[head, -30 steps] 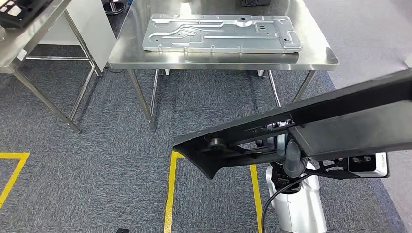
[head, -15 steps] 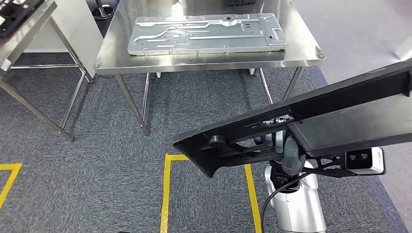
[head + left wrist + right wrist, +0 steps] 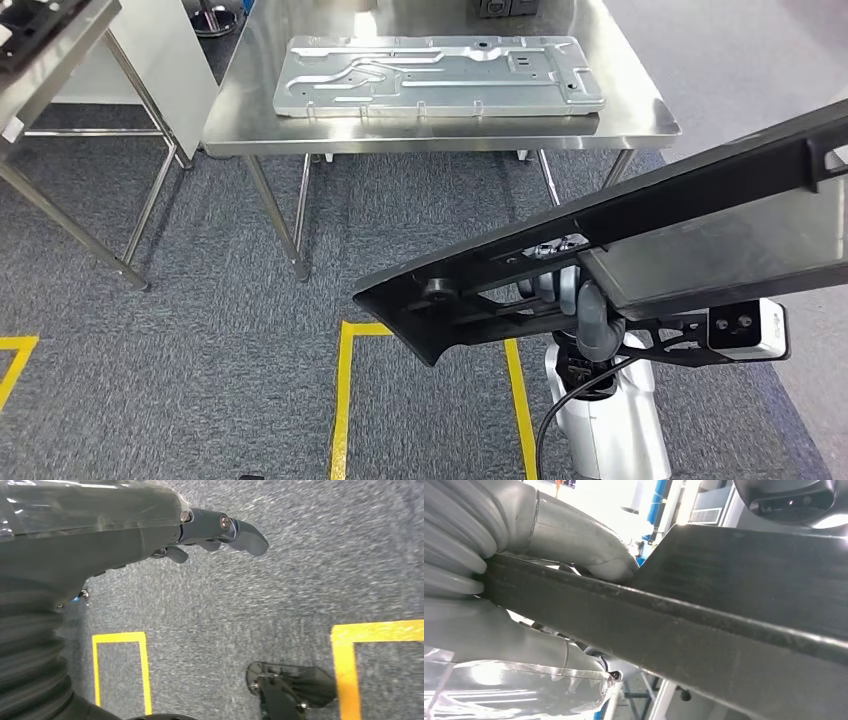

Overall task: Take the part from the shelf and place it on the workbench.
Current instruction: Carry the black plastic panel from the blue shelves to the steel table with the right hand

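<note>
A long flat black part [image 3: 640, 230] crosses the head view from lower middle to the right edge, tilted up to the right. My right hand [image 3: 565, 285] grips it from underneath, above my silver forearm. In the right wrist view the grey thumb [image 3: 579, 545] lies over the edge of the part [image 3: 724, 605]. The steel workbench [image 3: 440, 135] stands ahead across the carpet, apart from the part. My left hand [image 3: 220, 530] hangs over the floor with its dark fingers stretched out and nothing in them.
A large silver stamped metal plate [image 3: 440, 75] covers much of the workbench top, and a dark box [image 3: 500, 8] sits at its back edge. A second steel table [image 3: 50, 60] stands to the left. Yellow floor lines [image 3: 345, 400] mark the grey carpet.
The whole picture has shifted, so the camera has moved: the workbench now sits slightly lower in view. The black part stays gripped in my right hand.
</note>
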### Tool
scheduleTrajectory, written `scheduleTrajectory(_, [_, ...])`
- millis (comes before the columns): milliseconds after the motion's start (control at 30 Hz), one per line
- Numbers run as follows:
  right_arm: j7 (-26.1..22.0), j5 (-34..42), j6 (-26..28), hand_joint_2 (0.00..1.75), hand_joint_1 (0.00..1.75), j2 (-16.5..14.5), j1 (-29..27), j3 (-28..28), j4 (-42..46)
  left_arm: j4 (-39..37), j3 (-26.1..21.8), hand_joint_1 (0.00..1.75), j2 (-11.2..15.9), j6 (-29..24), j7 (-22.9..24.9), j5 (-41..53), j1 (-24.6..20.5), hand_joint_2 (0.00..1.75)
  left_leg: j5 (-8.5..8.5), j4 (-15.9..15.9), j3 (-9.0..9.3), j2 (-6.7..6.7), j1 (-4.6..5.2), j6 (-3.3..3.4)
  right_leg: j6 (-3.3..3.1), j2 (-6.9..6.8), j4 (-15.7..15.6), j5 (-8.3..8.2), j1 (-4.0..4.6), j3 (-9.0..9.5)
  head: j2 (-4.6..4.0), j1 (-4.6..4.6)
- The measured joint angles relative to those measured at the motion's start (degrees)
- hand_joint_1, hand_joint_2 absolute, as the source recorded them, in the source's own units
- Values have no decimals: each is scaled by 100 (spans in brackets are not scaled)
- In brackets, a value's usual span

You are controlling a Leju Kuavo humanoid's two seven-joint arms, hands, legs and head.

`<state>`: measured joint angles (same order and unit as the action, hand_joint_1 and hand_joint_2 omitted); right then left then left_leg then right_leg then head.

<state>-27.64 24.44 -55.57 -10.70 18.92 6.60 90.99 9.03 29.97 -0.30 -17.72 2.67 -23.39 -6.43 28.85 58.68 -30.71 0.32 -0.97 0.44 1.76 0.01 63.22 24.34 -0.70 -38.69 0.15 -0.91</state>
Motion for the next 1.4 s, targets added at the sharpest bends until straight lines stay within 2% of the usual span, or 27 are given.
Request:
scheduleTrajectory(67, [1,1,-5,175,175,1,4,0,22,0,0,0,-1,-1,5,-1,-8,175,53,-16,33,4,18,-57,-52,-8,-338,-39,33,156,0,9])
scheduleTrajectory(167, [1,4,-5,175,175,0,9,0,73,0,0,0,-4,1,11,-4,-24,175,121,-40,96,21,28,-144,-148,21,-407,26,22,220,0,18])
scheduleTrajectory(200, [0,4,-5,175,175,-1,18,1,92,0,1,0,-5,2,10,-5,-29,175,186,68,73,22,26,-167,-186,21,-439,44,8,272,0,32])
scheduleTrajectory(233, [0,3,-6,175,175,-1,30,1,107,0,1,0,-5,3,8,-6,-32,175,291,287,-20,20,24,-188,-224,19,-467,66,-6,327,0,47])
scheduleTrajectory(300, [-2,-1,-5,175,175,-1,48,2,114,0,2,0,-5,4,8,-7,-29,175,564,1037,-441,17,19,-208,-281,11,-475,127,9,398,0,77])
scheduleTrajectory(333, [-2,-3,-4,175,175,-1,49,2,114,0,2,0,-5,4,11,-7,-25,175,648,1386,-673,17,19,-214,-294,17,-471,160,18,425,0,78])
scheduleTrajectory(367, [-2,-6,-3,175,175,0,48,2,114,0,2,0,-5,4,16,-7,-18,175,625,1582,-840,17,19,-216,-301,29,-467,197,26,461,0,80])
scheduleTrajectory(400, [-2,-9,-2,175,175,0,49,2,114,0,2,0,-5,4,21,-8,-8,175,482,1560,-904,17,19,-211,-299,45,-461,235,32,507,0,81])
scheduleTrajectory(433, [-1,-12,-2,175,175,0,51,2,114,0,1,0,-4,4,25,-8,0,175,238,1315,-853,17,20,-197,-291,60,-457,278,36,565,0,83])
scheduleTrajectory(500, [-1,-15,-2,175,175,0,63,2,112,-1,1,0,-3,4,28,-9,12,175,-252,568,-610,9,37,-147,-254,79,-449,370,48,670,0,83])
scheduleTrajectory(533, [-2,-15,-2,175,175,1,72,2,112,-2,1,0,-2,3,28,-9,9,175,-363,290,-507,4,52,-117,-227,83,-443,405,53,691,0,84])
scheduleTrajectory(567, [-4,-15,-3,175,175,1,80,2,111,-3,1,0,-2,3,27,-9,5,175,-391,130,-454,-2,69,-88,-195,84,-442,424,56,699,0,82])
scheduleTrajectory(700, [-12,-11,-1,175,175,2,105,4,117,-4,1,0,-17,1,21,-11,-2,175,-319,-14,-313,-17,53,34,-72,76,-286,455,50,679,0,76])
scheduleTrajectory(767, [-17,-7,0,175,175,4,128,4,120,-4,0,0,-24,-3,16,-13,-3,175,-290,-73,-197,-18,34,86,-16,60,215,630,28,412,0,63])
scheduleTrajectory(833, [-23,-3,3,175,175,14,126,4,115,-4,0,0,-20,-4,13,-13,-6,175,-234,-82,-132,-22,35,105,25,52,887,850,5,-62,0,59])
scheduleTrajectory(867, [-25,-2,5,175,175,20,117,4,111,-4,0,0,-21,-3,12,-14,-1,175,-198,-81,-95,-26,35,104,38,47,1074,867,-3,-249,0,57])
scheduleTrajectory(900, [-27,-2,7,175,175,25,111,4,109,-4,0,0,-21,-3,10,-14,5,175,-155,-80,-47,-29,35,97,43,40,1065,769,-7,-343,0,57])
scheduleTrajectory(933, [-30,-2,7,175,175,28,108,4,107,-4,0,0,-22,-3,8,-15,10,175,-109,-80,15,-32,34,86,42,32,851,558,-9,-325,0,56])
scheduleTrajectory(1000, [-38,-2,7,175,175,32,108,4,106,-4,0,0,-25,-3,4,-15,8,175,-8,-85,152,-37,37,50,5,9,108,39,3,-97,0,59])
scheduleTrajectory(1033, [-42,-4,7,175,175,35,109,4,106,-4,0,0,-26,-3,3,-15,1,175,34,-92,196,-38,41,24,-30,-2,-182,-71,22,0,0,61])
scheduleTrajectory(1067, [-44,-5,6,175,175,38,109,4,108,-4,0,0,-26,-2,3,-16,-6,175,72,-105,220,-36,45,-10,-71,-10,-355,-127,43,55,0,64])
scheduleTrajectory(1133, [-54,-9,5,175,175,42,111,4,115,-4,0,0,-26,-1,2,-17,-14,175,94,-102,262,-27,54,-85,-158,-5,-428,-72,68,92,0,71])
scheduleTrajectory(1200, [-65,-9,4,175,175,44,112,5,130,-4,0,0,-26,-1,0,-17,-21,175,131,23,286,-22,47,-144,-237,4,-471,-64,46,209,0,78])
scheduleTrajectory(1267, [-74,-17,3,175,175,45,119,13,146,-4,0,0,-25,-1,-2,-17,-33,175,265,511,41,-25,33,-186,-298,0,-504,-8,32,337,0,100])
scheduleTrajectory(1333, [-83,-29,2,175,175,45,119,21,153,-4,1,0,-25,-1,-2,-17,-32,175,533,1244,-447,-26,30,-220,-335,3,-505,71,44,412,0,120])
scheduleTrajectory(1367, [-89,-35,2,175,175,45,113,24,153,-4,2,0,-25,-1,-2,-17,-29,175,645,1496,-664,-26,30,-227,-340,13,-504,115,51,454,0,119])
scheduleTrajectory(1400, [-94,-40,2,175,175,45,108,26,153,-4,2,0,-25,-1,-1,-19,-21,175,657,1570,-801,-26,30,-224,-343,26,-501,165,57,511,0,120])
